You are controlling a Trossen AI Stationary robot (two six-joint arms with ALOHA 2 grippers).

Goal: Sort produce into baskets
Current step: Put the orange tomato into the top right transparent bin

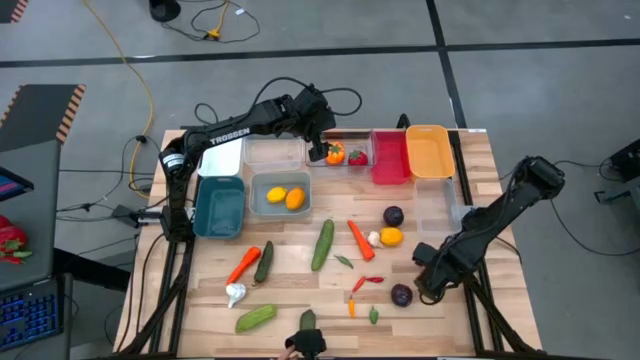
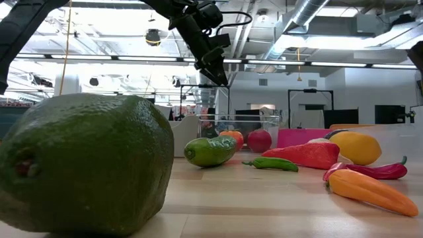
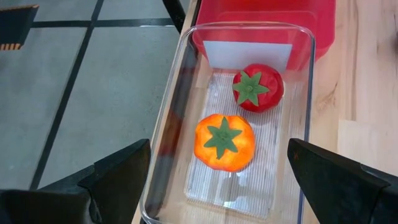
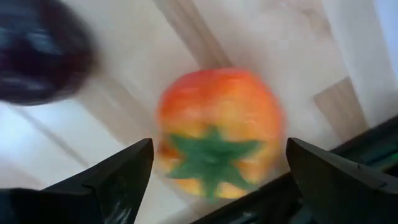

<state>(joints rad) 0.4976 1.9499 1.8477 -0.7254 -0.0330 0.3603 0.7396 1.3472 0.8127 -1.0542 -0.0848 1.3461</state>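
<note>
Desk (image 1: pixel 300 290) strewn with produce | left jaws (image 3: pixel 211 186) spread above clear basket (image 3: pixel 186 68) (two tomatoes inside) | right jaws (image 4: pixel 211 186) open at orange tomato (image 4: pixel 217 130) | next: close, lift.

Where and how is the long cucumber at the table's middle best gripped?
Take the cucumber at its middle, from above, closing across its narrow width: it lies flat and slightly tilted, and nothing touches its long sides there.
</note>
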